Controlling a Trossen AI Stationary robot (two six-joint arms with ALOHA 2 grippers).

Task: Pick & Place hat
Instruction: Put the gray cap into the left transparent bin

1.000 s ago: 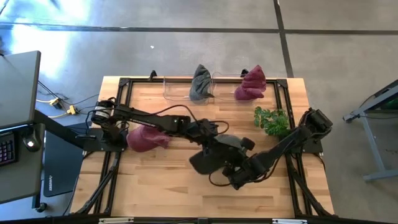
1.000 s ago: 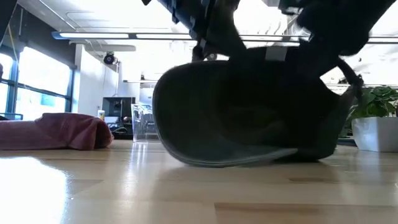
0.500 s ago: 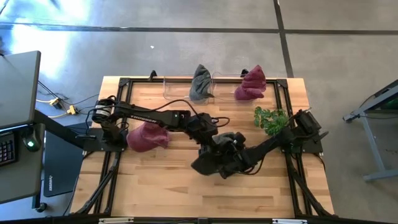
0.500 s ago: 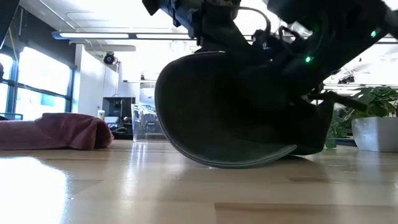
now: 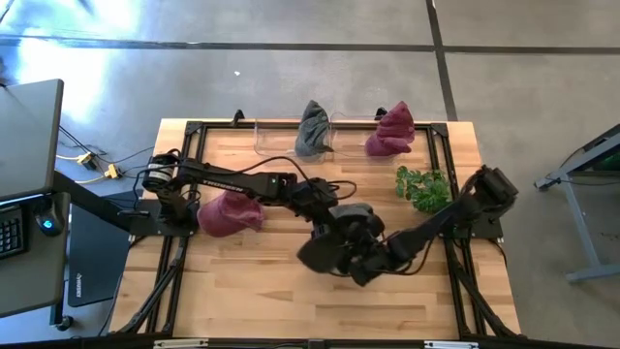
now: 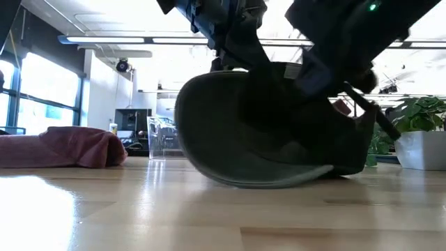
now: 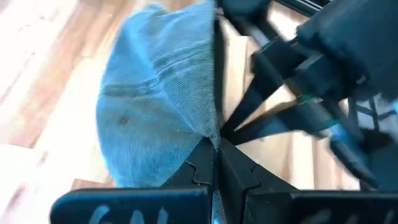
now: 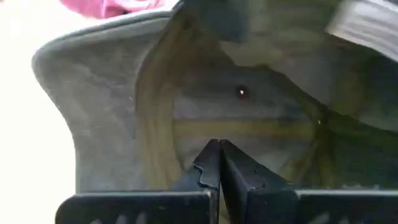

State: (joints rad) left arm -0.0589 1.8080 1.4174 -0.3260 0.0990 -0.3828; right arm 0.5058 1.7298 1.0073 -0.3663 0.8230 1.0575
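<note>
Nearest the low cam, bare wooden table point(image 6: 139, 216) runs up to a dark grey cap point(image 6: 265, 132), which sits tipped on its side w/ the brim curving down to touch the wood and the hollow crown facing the cam. Both arms come down onto it from above. From overhead the cap point(image 5: 325, 254) lies at mid-table, slightly toward the front edge, w/ both grippers meeting on it. The left gripper point(image 7: 214, 152) has its fingers pressed together on a fold of the cap's fabric at the crown edge. The right gripper point(image 8: 219, 155) is pushed into the cap's inside, fingers closed tip to tip; whether any cloth is caught btwn them can't be told, so it reads as shut and probing the lining. Step in hand, as I judge it: the pick, w/ the cap gripped by the left arm but not yet lifted clear. Next move likely calls for a firm hold before raising, then carrying it toward the back of the table w/o the arms fouling each other. Farther off, a maroon hat point(image 5: 231, 213) lies on the table's left side, a small potted plant point(image 5: 422, 186) stands at right, and at the far edge clear stands point(image 5: 281, 136) hold a grey hat point(image 5: 312, 129) and a second maroon hat point(image 5: 391, 130).
</note>
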